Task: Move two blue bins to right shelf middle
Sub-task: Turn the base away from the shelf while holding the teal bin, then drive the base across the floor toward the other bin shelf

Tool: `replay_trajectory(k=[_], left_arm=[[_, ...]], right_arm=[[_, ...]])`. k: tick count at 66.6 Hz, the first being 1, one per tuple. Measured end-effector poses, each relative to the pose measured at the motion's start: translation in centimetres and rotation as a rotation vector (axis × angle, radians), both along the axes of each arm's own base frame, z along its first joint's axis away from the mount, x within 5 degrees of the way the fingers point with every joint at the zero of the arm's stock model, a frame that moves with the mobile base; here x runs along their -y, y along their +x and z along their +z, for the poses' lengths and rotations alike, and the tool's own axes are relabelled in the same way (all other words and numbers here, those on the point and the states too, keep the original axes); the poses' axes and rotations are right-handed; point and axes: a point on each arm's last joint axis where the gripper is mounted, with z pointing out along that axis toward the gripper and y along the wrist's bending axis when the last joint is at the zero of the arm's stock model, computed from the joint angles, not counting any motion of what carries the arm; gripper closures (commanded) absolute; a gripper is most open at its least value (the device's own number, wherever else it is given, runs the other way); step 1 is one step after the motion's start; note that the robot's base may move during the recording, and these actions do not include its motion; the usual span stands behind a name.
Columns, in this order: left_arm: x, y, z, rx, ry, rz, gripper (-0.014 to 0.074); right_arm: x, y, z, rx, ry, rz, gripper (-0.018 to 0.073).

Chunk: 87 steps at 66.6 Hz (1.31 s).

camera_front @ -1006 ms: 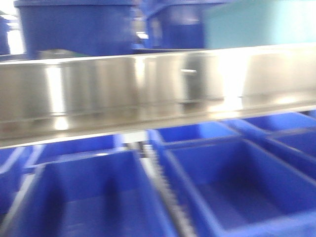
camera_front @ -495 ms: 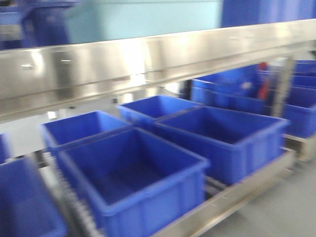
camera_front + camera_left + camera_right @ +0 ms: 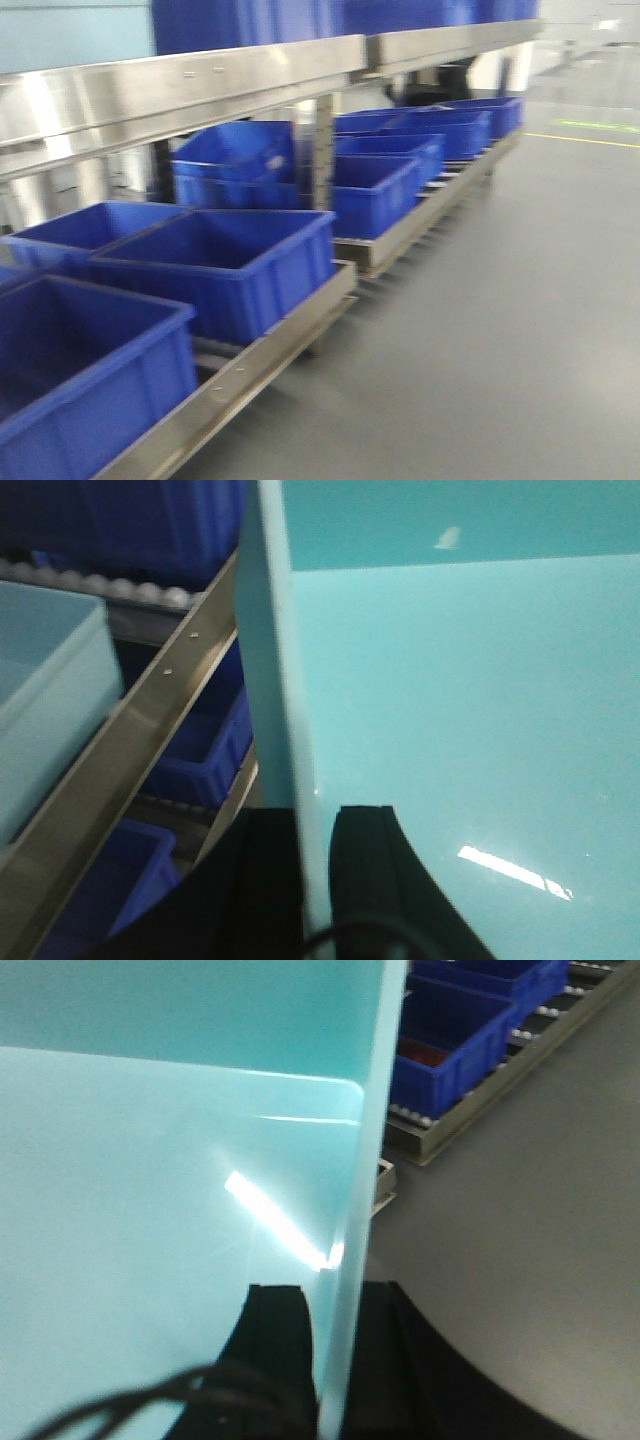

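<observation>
The front view has swung since earlier along the dark blue bins (image 3: pixel 220 265), while the left gripper (image 3: pixel 315 820) and the right gripper (image 3: pixel 335 1295) each pinch one wall of the pale cyan bin (image 3: pixel 450 710) between them.

pale cyan bin (image 3: pixel 450 700) | glossy | walls pinched by left claw (image 3: pixel 315 825), right claw (image 3: pixel 335 1360) | second pale bin (image 3: pixel 45 680) | leftward

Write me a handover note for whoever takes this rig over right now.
Left gripper: shut on one side wall of a pale cyan bin.
Right gripper: shut on its opposite wall.
Second pale bin: at the left wrist view's edge, beside a steel shelf rail.
Done: one bin gripped by both arms.
To do: set it on the right shelf's middle level. Whether the second is already placed cannot be told.
</observation>
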Motion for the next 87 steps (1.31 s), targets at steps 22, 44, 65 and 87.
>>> replay_trajectory(k=[22,44,65,87], left_arm=[[0.00,0.00,0.00,0.000,0.000,0.000,0.0708],[0.00,0.00,0.00,0.000,0.000,0.000,0.0708],[0.00,0.00,0.00,0.000,0.000,0.000,0.0708],[0.00,0.00,0.00,0.000,0.000,0.000,0.0708]], right_arm=[[0.00,0.00,0.00,0.000,0.000,0.000,0.0711],[0.00,0.00,0.00,0.000,0.000,0.000,0.0711],[0.00,0.00,0.00,0.000,0.000,0.000,0.0711],[0.00,0.00,0.00,0.000,0.000,0.000,0.0711]])
